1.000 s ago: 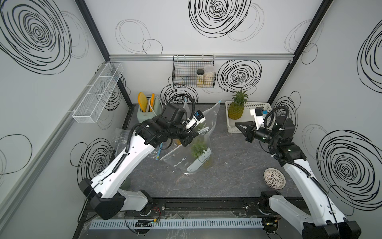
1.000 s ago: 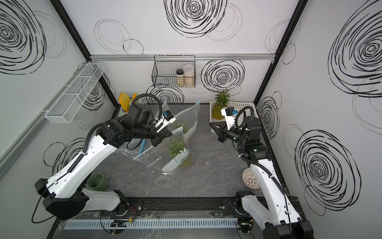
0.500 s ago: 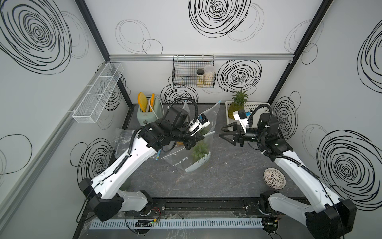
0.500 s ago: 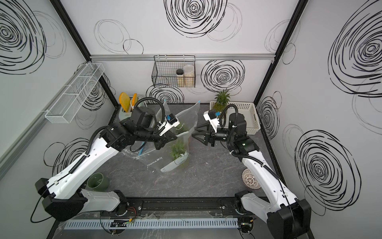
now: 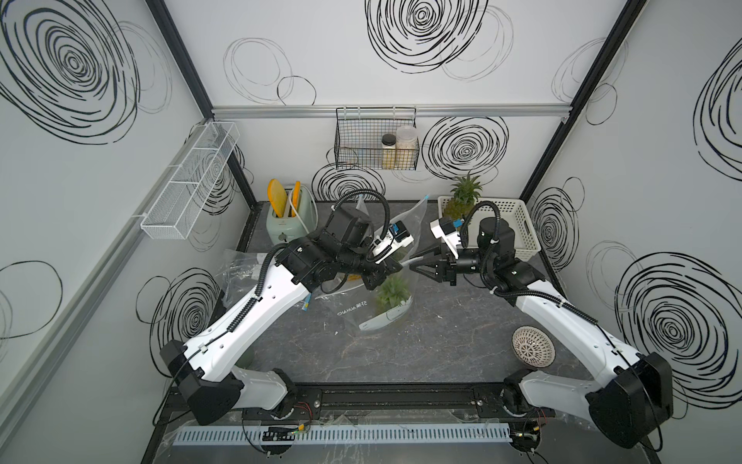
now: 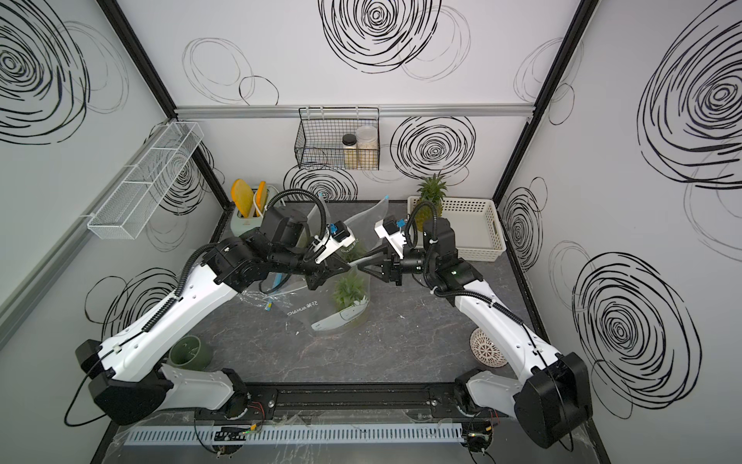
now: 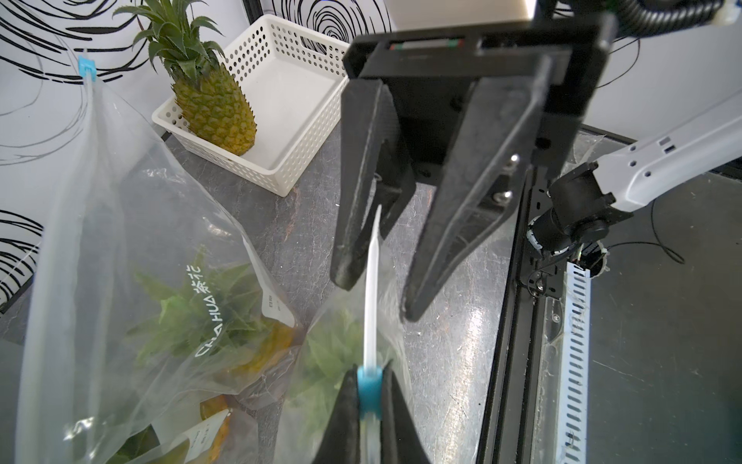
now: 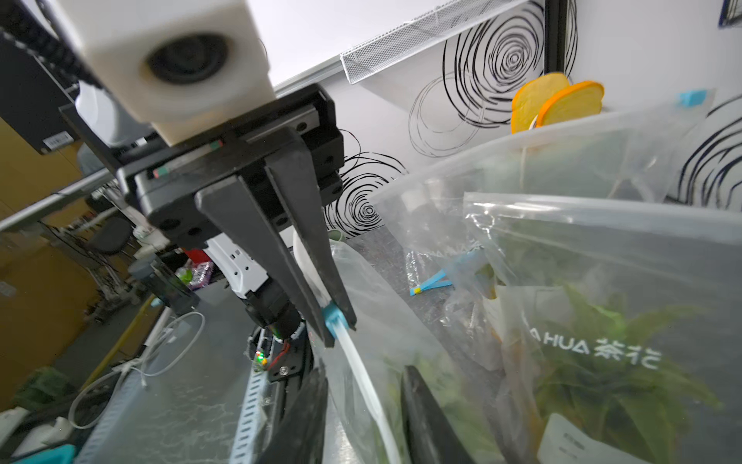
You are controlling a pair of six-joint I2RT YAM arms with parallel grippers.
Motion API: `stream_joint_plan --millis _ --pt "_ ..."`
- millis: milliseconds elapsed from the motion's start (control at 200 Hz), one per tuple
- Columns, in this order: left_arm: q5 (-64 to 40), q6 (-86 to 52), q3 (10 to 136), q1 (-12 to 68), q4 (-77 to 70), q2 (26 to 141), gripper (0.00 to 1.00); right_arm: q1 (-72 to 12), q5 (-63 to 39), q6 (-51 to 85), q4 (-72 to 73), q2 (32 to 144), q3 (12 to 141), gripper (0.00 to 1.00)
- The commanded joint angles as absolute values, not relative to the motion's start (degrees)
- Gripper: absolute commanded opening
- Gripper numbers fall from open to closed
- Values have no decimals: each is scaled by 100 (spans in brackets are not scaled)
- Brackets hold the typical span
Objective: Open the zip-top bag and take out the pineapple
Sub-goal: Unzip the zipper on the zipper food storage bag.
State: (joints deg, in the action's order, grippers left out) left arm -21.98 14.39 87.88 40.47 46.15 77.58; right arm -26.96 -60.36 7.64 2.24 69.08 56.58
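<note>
Zip-top bag (image 5: 353,313) sits on the tabletop (image 5: 441,341) mid-frame in both top views, pineapple (image 5: 391,291) inside, leaves up. Its zip strip (image 7: 371,281) runs straight from the left hand (image 8: 339,329) to the right hand (image 7: 377,297), so both are right at it. Left hand is pinched tight on the blue slider (image 7: 367,385). Right hand sits partly open, fingers either side of the strip's free end, gripping nothing yet I reckon.

Clear zip-top bag (image 8: 381,321), upright mid-table — blue slider (image 7: 368,387); pineapple (image 5: 391,291) inside, green-crowned
</note>
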Motion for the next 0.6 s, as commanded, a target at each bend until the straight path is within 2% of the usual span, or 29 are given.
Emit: stream_joint_plan --millis 0,115,235,430,525,595 --pt "-2368 1512 8741 4067 4325 7795 0 -2756 -6153 915 755 6912 5749 28" --pt "-2383 1486 8680 4068 4274 7807 0 -2824 -6107 1136 1029 6935 5682 21" --pt "-2338 1472 8657 4065 4256 7783 0 -2896 -6002 1161 982 6937 5705 0" --pt "-2294 1459 8681 4025 4219 7743 0 -2898 -5787 940 522 6855 5787 0" --pt "-2294 1461 8708 4017 4193 7772 0 -2900 -5720 818 275 6834 5826 18" --pt "-2293 1459 8709 4007 4167 7787 0 -2896 -5704 787 210 6790 5807 23"
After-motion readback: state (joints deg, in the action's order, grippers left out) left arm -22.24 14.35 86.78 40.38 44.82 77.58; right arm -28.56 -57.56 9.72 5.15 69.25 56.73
